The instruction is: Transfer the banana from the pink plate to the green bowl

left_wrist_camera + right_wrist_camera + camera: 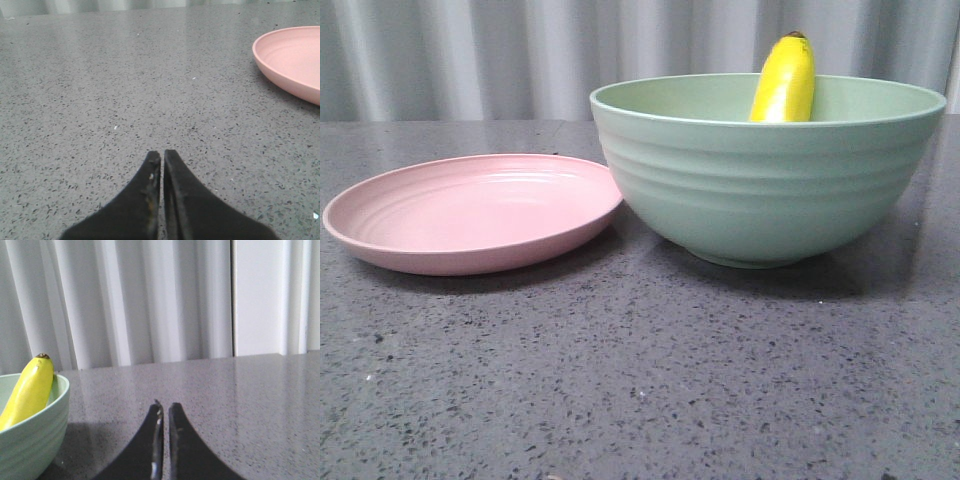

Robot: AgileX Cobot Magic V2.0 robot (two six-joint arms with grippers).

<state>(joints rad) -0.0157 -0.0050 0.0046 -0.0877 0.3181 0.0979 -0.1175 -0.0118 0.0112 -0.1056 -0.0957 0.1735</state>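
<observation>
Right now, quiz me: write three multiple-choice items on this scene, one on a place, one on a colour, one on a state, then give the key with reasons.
1. Where is the banana?
A. on the plate
B. in the bowl
C. on the table

2. What colour is the plate?
A. pink
B. blue
C. white

3. How are the two grippers?
A. both wide open
B. left shut on the banana
C. both shut, holding nothing

Key:
1 B: the banana leans inside the bowl, its dark tip above the rim.
2 A: the plate is pale pink in the front and left wrist views, and nothing lies on it.
3 C: the left gripper and right gripper each show fingers almost together with nothing between them, over the table.
</observation>
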